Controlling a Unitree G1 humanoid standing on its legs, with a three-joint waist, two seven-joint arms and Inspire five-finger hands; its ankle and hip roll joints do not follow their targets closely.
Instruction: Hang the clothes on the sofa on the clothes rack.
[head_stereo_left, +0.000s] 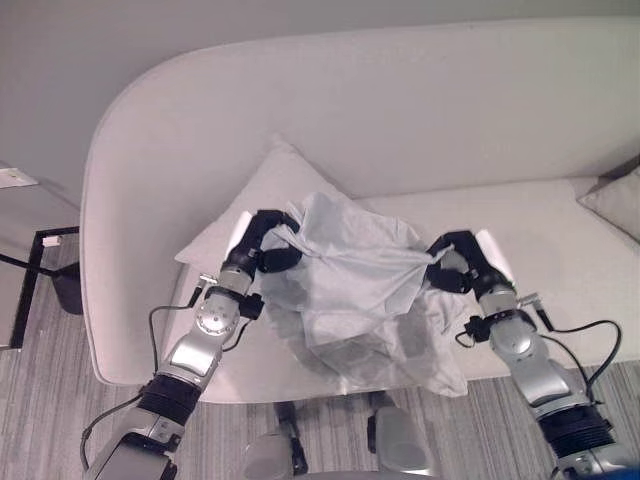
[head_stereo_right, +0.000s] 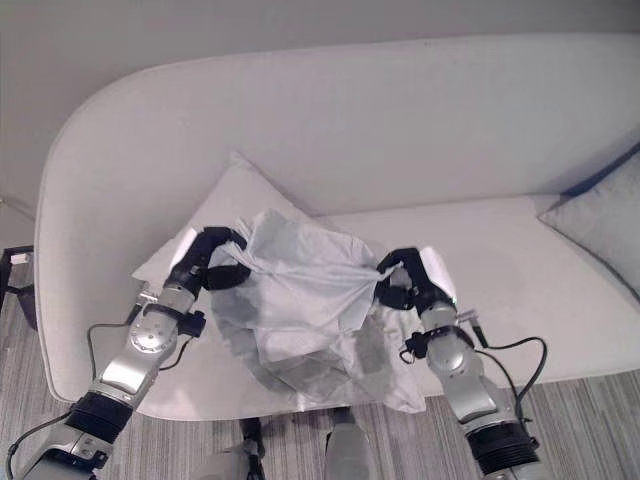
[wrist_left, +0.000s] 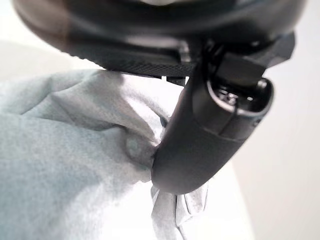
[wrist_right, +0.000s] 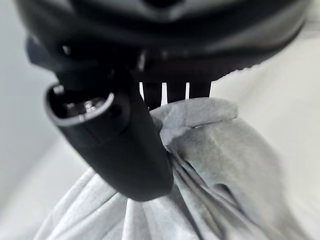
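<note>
left eye view shows a pale grey garment (head_stereo_left: 355, 290) bunched on the white sofa (head_stereo_left: 400, 110), draped over a white cushion (head_stereo_left: 262, 195). the left hand (head_stereo_left: 268, 243) and right hand (head_stereo_left: 455, 262) each pinch 1 gathered edge, stretching the cloth between them. a grey cushion (head_stereo_left: 615, 200) is cut off at the sofa's far end, and a black frame (head_stereo_left: 30, 275) stands beside the sofa.

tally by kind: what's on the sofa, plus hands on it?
Pale grey-blue crumpled cloth garment: 1
Light grey fabric cushions: 2 (one under the garment, one at the sofa's right end)
Dark robot hands pinching the garment: 2 (left hand, right hand)
Total: 5
</note>
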